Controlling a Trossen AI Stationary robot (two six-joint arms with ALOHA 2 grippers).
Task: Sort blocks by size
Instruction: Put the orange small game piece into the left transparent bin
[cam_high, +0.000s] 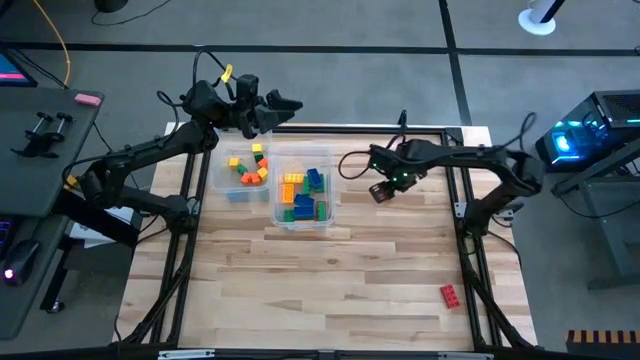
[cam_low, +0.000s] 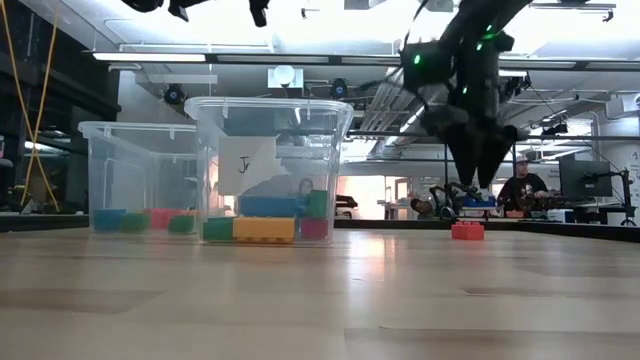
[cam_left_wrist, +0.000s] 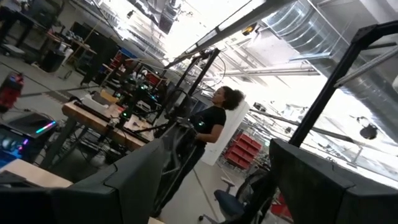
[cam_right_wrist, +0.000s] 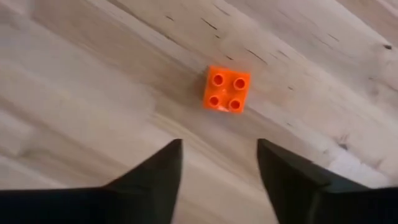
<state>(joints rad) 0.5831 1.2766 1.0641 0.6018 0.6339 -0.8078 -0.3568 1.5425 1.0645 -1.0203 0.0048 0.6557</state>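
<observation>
From above, the bench (cam_high: 330, 280) carries two clear bins side by side toward 12 o'clock. The smaller bin (cam_high: 222, 185) holds yellow, orange, red and green blocks (cam_high: 250, 170); the larger bin (cam_high: 320, 222), just beside it at 3 o'clock, holds orange, blue, green and yellow blocks (cam_high: 303, 195). The left hand (cam_high: 290, 103) is raised past the far edge at 12 o'clock from the bins. The right hand (cam_high: 380, 192) hangs over the wood at 3 o'clock from the larger bin. A red block (cam_high: 451, 294) lies alone, well apart at 5 o'clock.

From bench level, the larger bin (cam_low: 270, 165) stands in front with blue, green, yellow and red blocks (cam_low: 265, 228) on its floor; an orange block (cam_low: 467, 231) sits far at 3 o'clock, below the right hand (cam_low: 482, 165).

The left wrist view looks into the room, where a person (cam_left_wrist: 211, 124) stands; its two fingers (cam_left_wrist: 143, 180) stand wide apart, holding nothing.

The right wrist view shows an orange four-stud block (cam_right_wrist: 226, 89) lying on the wood, beyond its fingers (cam_right_wrist: 158, 171), which stand apart and clear of it.
</observation>
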